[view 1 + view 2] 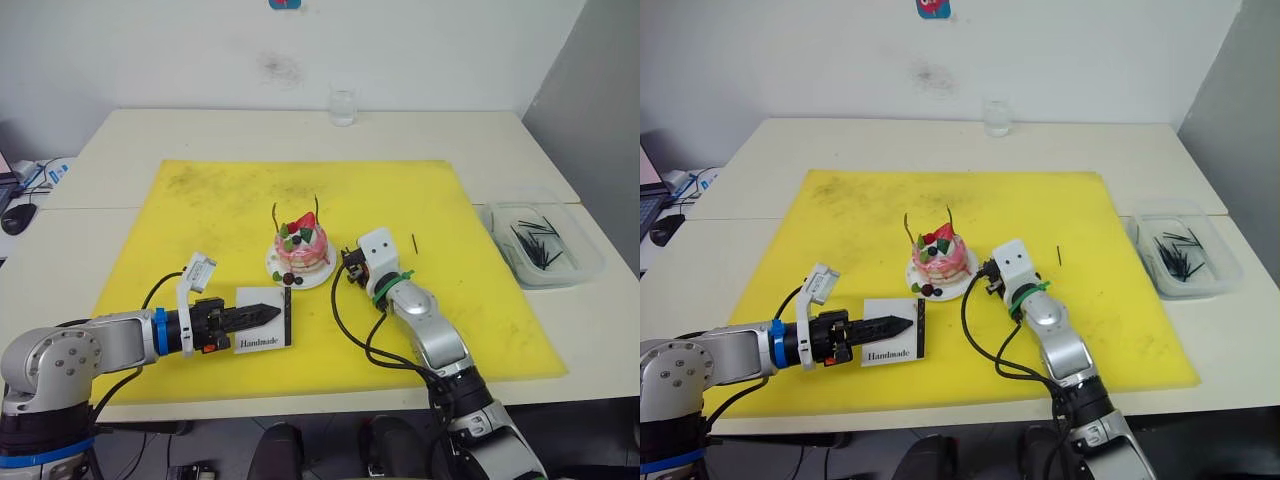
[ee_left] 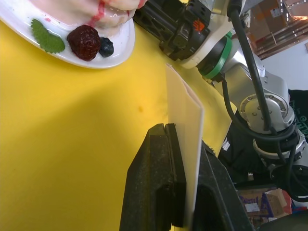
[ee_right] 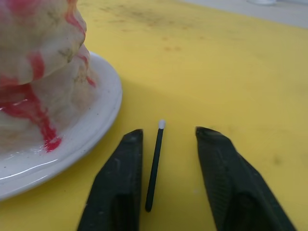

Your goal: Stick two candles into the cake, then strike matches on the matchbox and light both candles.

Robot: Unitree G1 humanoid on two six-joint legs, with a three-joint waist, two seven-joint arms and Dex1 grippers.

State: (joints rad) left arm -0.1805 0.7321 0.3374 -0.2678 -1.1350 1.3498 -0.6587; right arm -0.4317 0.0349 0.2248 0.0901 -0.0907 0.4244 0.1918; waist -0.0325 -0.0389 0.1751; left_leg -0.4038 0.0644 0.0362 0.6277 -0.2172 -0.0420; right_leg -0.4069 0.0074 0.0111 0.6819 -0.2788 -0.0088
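The left end effector [image 1: 262, 316] is clamped on the matchbox [image 1: 264, 331], its two black fingers [image 2: 159, 183] closed on the white card edge, as the left wrist view shows. The box is held above the yellow mat [image 1: 200, 220] in front of the cake, the word "Handmade" facing up and the black strip along the edge nearer the cake.

The right end effector [image 3: 166, 137] rests low on the mat just beside the plate [image 3: 103, 103], its fingers spread apart and holding nothing. A single match [image 3: 155, 163] lies on the mat between them, closer to one finger, white tip pointing away from the wrist; whether it touches that finger cannot be told.

The cake [image 1: 302, 246], pink and cream with a red strawberry on top, sits on its white plate near the middle of the mat. Two thin candles [image 1: 276, 219] stand upright in it, one on each side of the strawberry, neither showing a flame.

Another match [image 1: 414, 243] lies loose on the mat to the right of the right arm. A clear plastic tray [image 1: 590, 262] on the table off the mat's right edge holds a scatter of further dark sticks. A small glass [image 1: 343, 106] stands at the table's far edge, near the wall.
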